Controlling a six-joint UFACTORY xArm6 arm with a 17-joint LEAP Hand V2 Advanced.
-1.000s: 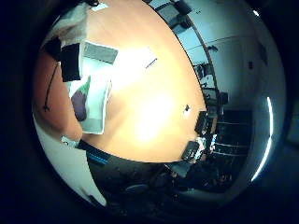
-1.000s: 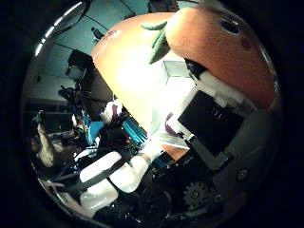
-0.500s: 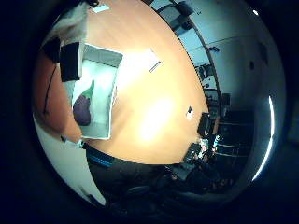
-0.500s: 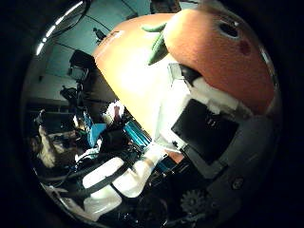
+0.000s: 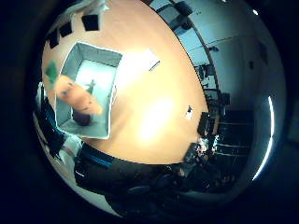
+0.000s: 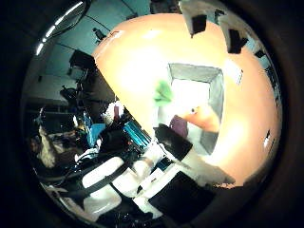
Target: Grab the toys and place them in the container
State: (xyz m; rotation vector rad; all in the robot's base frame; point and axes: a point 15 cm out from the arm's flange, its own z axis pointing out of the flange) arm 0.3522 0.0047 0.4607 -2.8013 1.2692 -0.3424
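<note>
An orange carrot toy (image 5: 77,94) with a green top hangs blurred in the air over a grey open container (image 5: 96,56), and no finger touches it. A purple toy (image 5: 82,117) lies on the container's floor under the carrot. The container stands on an orange-brown table (image 5: 154,107). My hand (image 6: 183,159) is above the container with its fingers spread and straight, and the black fingertips (image 5: 90,21) reach out beyond the container's far end. Nothing lies in the palm.
A flat white sheet (image 5: 150,59) lies on the table beside the container. A small dark object (image 5: 189,112) sits near the table's edge. Chairs and dark equipment (image 5: 205,126) stand past that edge.
The carrot toy, pressed close against the palm earlier, has left the hand and is now far off over the container. The fingers have spread out.
</note>
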